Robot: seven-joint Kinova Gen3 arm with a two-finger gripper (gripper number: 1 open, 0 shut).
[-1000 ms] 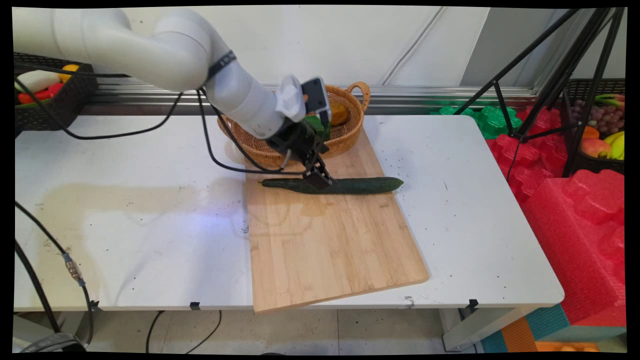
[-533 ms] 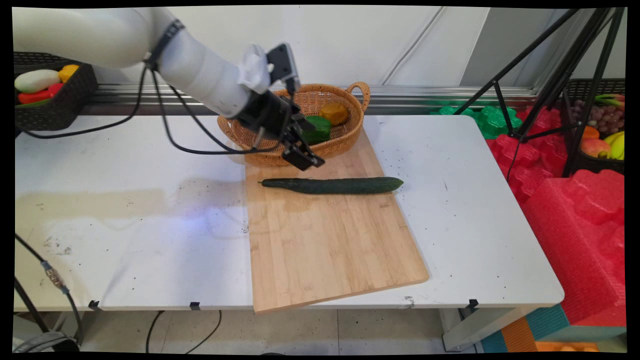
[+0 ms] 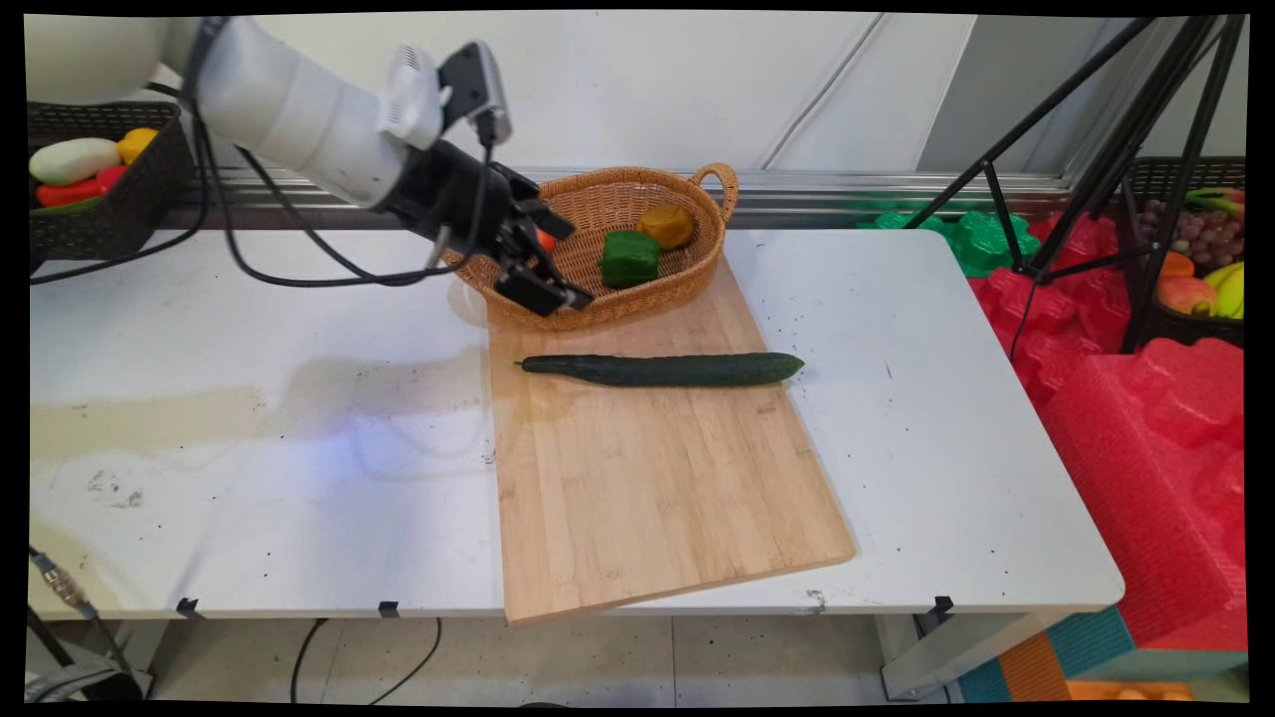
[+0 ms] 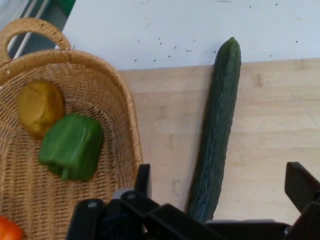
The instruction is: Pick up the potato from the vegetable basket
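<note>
The black tool (image 3: pixel 543 269) is seen raised in the upper left of the frame, its fingers spread wide and nothing held between them; in the hand view the two fingers are set far apart at the bottom edge, with the tool (image 4: pixel 220 200) empty. It is poised over the near rim of a woven basket (image 3: pixel 697 204), apart from everything on the surface. A long dark cucumber (image 3: pixel 662 369) is laid flat across the far end of a bamboo cutting board (image 3: pixel 647 498), just below the basket in the frame and clear of the tool. The board is placed at the middle of the white surface (image 3: pixel 249 398), its near corner carried past the surface's front edge. Inside the basket a green pepper (image 3: pixel 630 258) is shown beside a yellow pepper (image 3: pixel 667 226), and a red-orange item (image 4: pixel 7 231) is partly glimpsed at the lower left of the hand view. It is judged that the basket rim could be clipped by the low-hanging fingers if the arm is swung sideways at this height, and the light basket shoved. The cucumber, being round, could be rolled off the board by any nudge, and the overhanging board could be tipped if pressed near its front corner.
</note>
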